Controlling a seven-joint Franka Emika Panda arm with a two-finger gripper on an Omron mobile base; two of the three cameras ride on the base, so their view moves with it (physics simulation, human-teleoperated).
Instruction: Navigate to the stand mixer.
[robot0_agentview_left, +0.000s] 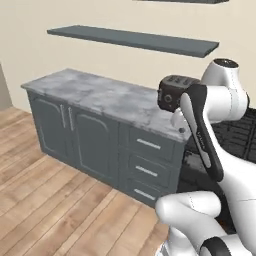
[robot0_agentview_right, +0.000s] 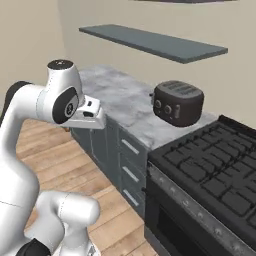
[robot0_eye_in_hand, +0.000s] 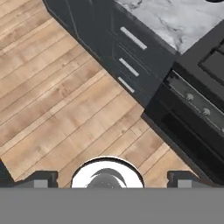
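While no rounded grey-bowled stand mixer can be made out on the grey marbled bench, a black four-slot toaster sits at its right end, right of centre in the right base view, just beside the black gas stove. Dark grey cabinets with three silver-handled drawers stand below. Over the plank floor, the hand has its tips set wide apart, released.
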